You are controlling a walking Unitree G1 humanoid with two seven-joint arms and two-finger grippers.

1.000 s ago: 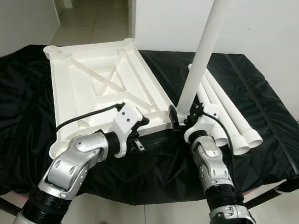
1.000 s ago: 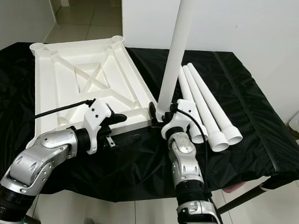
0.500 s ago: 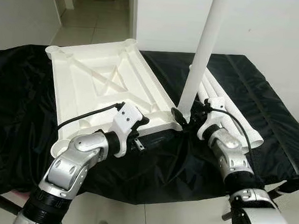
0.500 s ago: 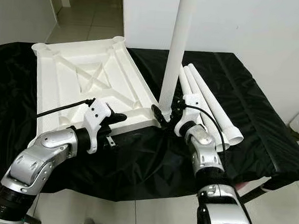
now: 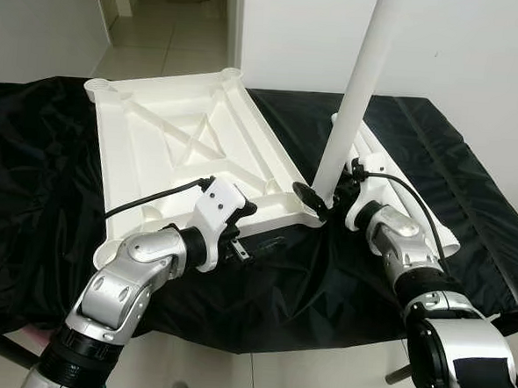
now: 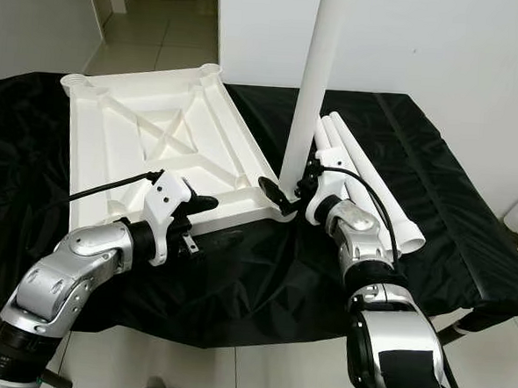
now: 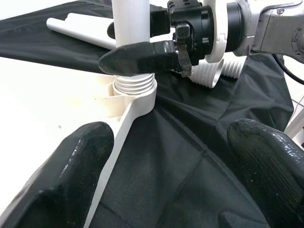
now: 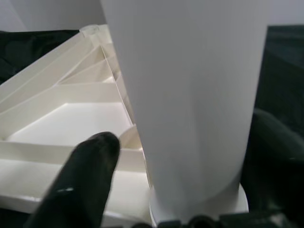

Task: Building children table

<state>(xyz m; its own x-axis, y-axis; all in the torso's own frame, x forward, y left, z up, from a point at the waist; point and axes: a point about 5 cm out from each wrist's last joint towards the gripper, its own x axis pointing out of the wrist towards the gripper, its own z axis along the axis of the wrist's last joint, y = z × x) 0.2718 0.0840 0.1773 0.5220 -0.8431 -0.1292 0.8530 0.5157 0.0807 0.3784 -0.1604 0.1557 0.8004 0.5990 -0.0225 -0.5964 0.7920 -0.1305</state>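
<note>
At the near right corner of the upturned tabletop on the black-draped worktop, the head views show an upright leg seated in its corner socket; judged, it must stay plumb while turned so the threads catch. Left wrist view: left tool spread wide, holding nothing, near the socket. Right wrist view: right tool straddles the leg's base, fingers at its sides.

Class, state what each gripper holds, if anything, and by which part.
The right gripper is open around the upright leg near its threaded base. The left gripper is open, holding nothing.
</note>
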